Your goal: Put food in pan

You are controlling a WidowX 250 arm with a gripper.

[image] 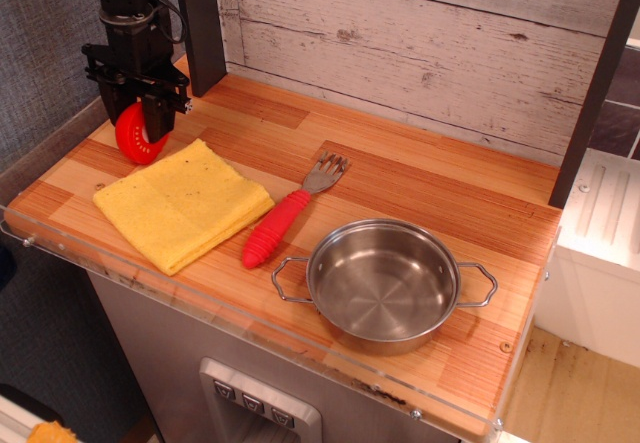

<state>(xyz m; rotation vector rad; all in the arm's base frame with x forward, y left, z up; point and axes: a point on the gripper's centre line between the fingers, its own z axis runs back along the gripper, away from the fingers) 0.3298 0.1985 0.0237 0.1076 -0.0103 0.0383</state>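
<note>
- The table is seen as a striped wooden top, and the action is confined to its far left corner, well apart from everything at the near right.
- The yellow cloth is spread folded along the near left edge, just below the corner where the grasp is being made; it should be cleared in height before any sideways travel is begun.
- The pan is parked upright and empty near the near right corner, its wire loop handles pointing left and right; the wide open mouth is judged a forgiving target if it is approached from above.
- The fork is laid diagonally mid-table, between the cloth and the pan, red handle toward the near edge; a path carried high over it is advised, so it is not nudged against the pan's left handle.
- The gripper is seen down at the far left corner, fingers drawn together on the tomato half.
- The tomato half is pinched on edge, tilted upright, its rim apparently touching the wood by the cloth's far corner; whether the hold is firm cannot be told.
- The grasp is judged thin, across a slick rounded toy, so a slow straight lift is called for, and release should be made low over the pan's centre.
</note>
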